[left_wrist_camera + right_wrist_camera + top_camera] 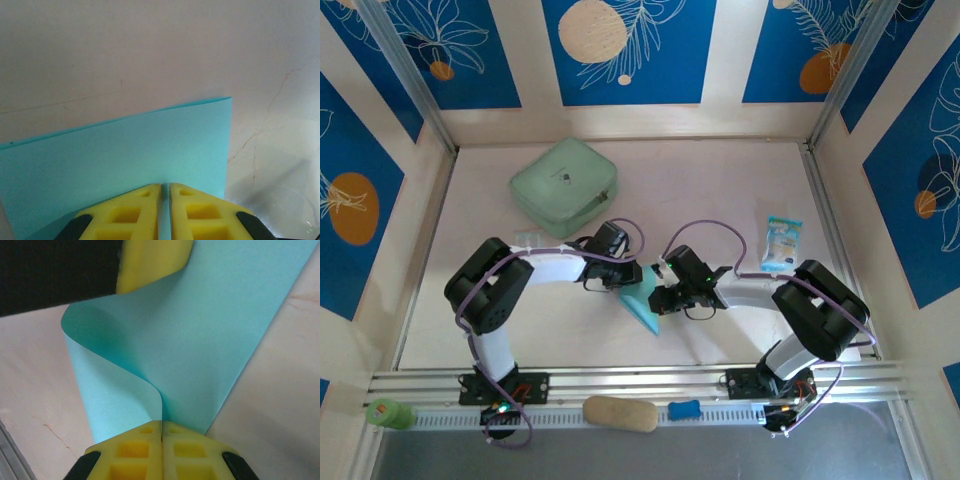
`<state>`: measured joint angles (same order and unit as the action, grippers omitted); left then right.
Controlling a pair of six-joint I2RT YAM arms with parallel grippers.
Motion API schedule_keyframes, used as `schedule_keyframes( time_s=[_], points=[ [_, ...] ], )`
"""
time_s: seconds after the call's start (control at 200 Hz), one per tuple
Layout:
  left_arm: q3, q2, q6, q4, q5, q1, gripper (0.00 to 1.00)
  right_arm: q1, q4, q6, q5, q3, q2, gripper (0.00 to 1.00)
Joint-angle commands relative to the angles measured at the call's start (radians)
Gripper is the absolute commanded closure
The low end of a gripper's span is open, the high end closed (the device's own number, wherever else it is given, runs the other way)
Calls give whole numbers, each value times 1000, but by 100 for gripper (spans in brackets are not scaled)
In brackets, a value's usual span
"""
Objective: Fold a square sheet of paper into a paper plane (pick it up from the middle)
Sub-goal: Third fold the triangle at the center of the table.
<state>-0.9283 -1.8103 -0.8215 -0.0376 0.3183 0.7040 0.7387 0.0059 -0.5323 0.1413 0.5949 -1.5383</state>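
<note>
**Top view.** At the centre of the pale table (pixel 720 190), the thin light cyan-blue square sheet of paper (pixel 642 300) lies under the two tools. It is partly curled over, so it reads as a wedge whose point runs toward the lower right of the frame. The left gripper (pixel 620 268) meets its upper-left edge and the right gripper (pixel 665 292) meets its right edge. Neither arm is nearer, since both touch it and it bridges the short gap between them. A rounded mint-green case (pixel 565 185) sits well apart at the upper left, and a small printed blue-white packet (pixel 782 243) lies well apart at the right.

**Left wrist view.** The left gripper (pixel 165 187) comes up from the bottom edge. Its yellow fingers (pixel 132 212) are slightly apart over the lower margin of the sheet (pixel 125 155), with a sliver of blue between them. The paper lies on the table ahead of the tool, its top edge sloping from lower left to upper right.

**Right wrist view.** The right gripper (pixel 162 426), at bottom centre, is pinched on the sheet (pixel 215 335). From there the paper runs to the upper right, while its left part curls over in a loose roll. One of the left gripper's yellow fingers (pixel 150 262) shows in front of the paper at the top.

I judge that the next fold depends on this span. The sheet's long run lies from one gripper to the other, and the bulge on the left is where a crease could form.
</note>
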Motion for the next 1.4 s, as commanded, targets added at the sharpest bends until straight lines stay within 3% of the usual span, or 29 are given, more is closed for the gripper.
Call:
schedule_keyframes(
  time_s=[0.0, 0.635, 0.835, 1.11, 1.19, 1.39],
  points=[
    [19, -17, -9, -22, 8, -8, 87, 5, -35, -3, -11, 21, -29, 95],
    [6, 25, -1, -54, -38, -8, 86, 4, -54, 0, -16, 27, -49, 96],
    [6, 59, 5, -53, -49, -8, 74, 1, -48, 9, -8, 26, -50, 95],
    [49, 165, -14, -44, -78, -8, 68, -11, -32, 23, 6, 28, -69, 95],
    [78, 211, -46, -35, -69, -5, 70, -12, -32, 24, 18, 31, -71, 95],
    [198, 328, -129, 14, -30, 8, 86, -16, -27, 19, 13, 32, -69, 95]
  ],
)
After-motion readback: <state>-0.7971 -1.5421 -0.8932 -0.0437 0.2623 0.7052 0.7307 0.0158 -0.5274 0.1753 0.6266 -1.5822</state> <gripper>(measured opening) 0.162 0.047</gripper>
